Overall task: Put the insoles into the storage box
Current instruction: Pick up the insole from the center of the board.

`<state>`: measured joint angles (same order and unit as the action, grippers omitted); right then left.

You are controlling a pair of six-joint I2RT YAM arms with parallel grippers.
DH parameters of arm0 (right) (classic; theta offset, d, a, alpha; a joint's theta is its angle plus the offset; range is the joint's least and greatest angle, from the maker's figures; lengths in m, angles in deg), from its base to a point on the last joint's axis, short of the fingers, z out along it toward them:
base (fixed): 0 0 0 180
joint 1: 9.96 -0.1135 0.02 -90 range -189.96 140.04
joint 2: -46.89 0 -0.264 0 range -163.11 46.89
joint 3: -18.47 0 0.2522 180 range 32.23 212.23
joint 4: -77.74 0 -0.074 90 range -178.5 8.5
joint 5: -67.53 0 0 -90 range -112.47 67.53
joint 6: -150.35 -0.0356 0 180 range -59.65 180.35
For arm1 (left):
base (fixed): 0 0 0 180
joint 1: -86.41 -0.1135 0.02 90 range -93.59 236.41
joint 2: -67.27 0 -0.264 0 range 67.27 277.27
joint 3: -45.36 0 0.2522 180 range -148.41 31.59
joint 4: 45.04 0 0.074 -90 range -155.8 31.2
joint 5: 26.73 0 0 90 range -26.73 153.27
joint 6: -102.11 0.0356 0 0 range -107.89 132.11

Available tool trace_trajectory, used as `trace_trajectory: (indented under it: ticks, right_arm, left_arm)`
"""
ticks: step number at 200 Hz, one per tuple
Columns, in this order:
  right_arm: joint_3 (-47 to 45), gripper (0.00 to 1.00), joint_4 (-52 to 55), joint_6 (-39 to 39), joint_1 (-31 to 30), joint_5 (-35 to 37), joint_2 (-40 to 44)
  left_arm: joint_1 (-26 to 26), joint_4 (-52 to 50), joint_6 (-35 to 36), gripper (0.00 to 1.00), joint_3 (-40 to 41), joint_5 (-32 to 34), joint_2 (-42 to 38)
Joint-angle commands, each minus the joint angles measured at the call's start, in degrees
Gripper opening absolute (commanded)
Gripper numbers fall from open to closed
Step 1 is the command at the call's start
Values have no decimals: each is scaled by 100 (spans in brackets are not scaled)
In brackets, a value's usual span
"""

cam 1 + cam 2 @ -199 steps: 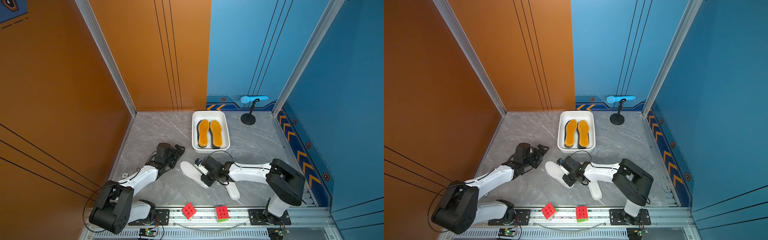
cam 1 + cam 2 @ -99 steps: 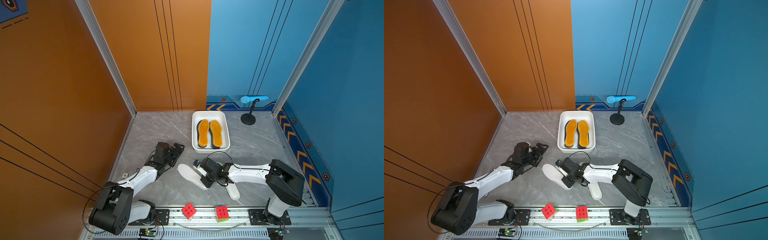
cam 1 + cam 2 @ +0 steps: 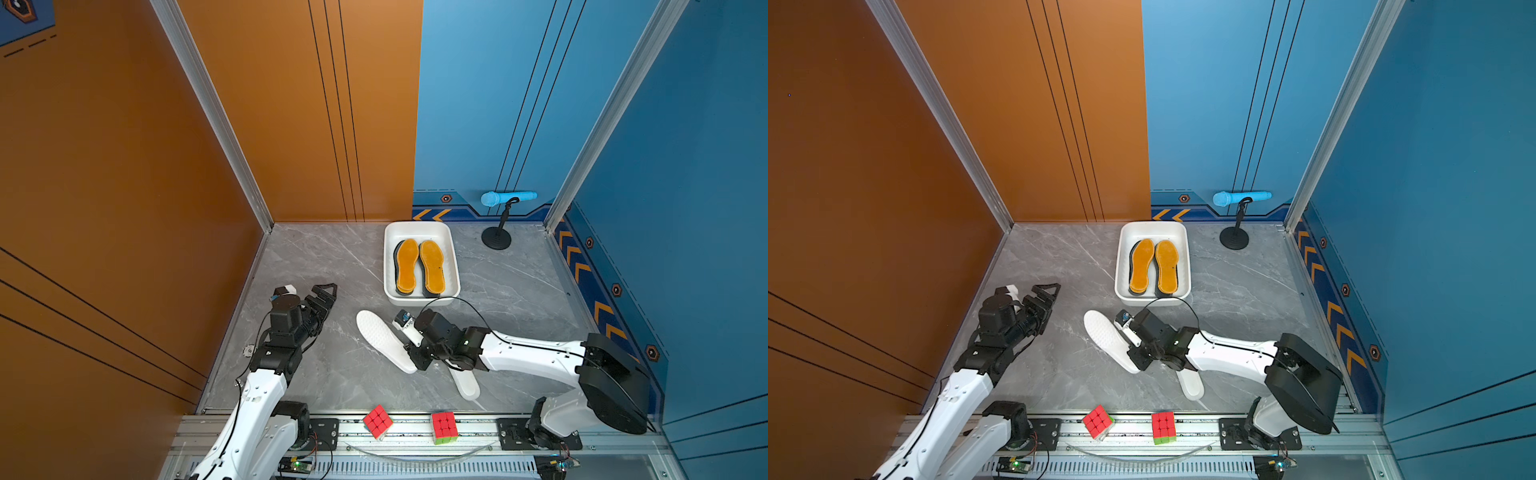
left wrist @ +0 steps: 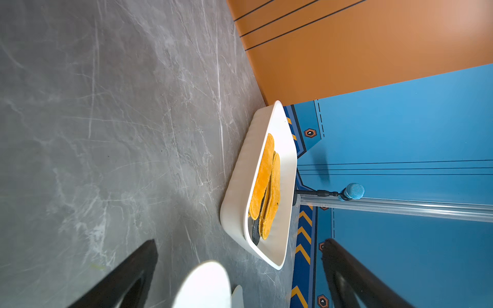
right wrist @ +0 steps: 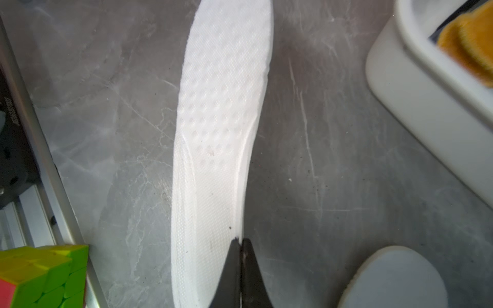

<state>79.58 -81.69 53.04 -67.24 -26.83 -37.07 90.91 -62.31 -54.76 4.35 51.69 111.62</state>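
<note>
Just clamped white insole (image 5: pixel 221 106) edge with right end effector (image 5: pixel 241 245); left end effector (image 3: pixel 322 295) apart, idle. Lift toward box (image 3: pixel 419 226), 12 o'clock, next.

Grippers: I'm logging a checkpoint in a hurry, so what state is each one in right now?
Left gripper: open, empty.
Right gripper: closed, pinching the edge of the white insole.

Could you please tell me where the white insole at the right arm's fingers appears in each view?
Top view: the white insole lies diagonally, just robot-side of the storage box.
Top view: white insole likewise, before the storage box.
Left wrist: only the white insole's rounded end shows, between the open left fingers.
Right wrist: white insole fills the middle, stretching away from the shut right fingers.
Shared landmark: the storage box, seen in all four.
</note>
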Motion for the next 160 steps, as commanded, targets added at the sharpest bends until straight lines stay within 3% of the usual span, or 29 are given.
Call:
trace_trajectory:
  ticks: [1, 37, 67, 115, 160]
  right_arm:
    - [44, 0, -33, -16, 186, -119, 387]
    - [474, 0, 142, -462, 776, -363, 811]
    - [1110, 0, 189, -1076, 1520, -753, 661]
    - [3127, 0, 1073, -1974, 2554, -896, -636]
    - [4394, 0, 1460, -2701, 2833, -510, -1980]
  left_arm:
    - [-48, -302, 133, 98, 146, -70, 38]
    - [-58, 131, 65, 98, 149, -225, 319]
    - [-350, -144, 520, 98, -599, -594, 719]
    - [-494, 180, 522, 98, -1219, -907, 1366]
    - [-499, 1440, 212, 98, -798, -799, 1790]
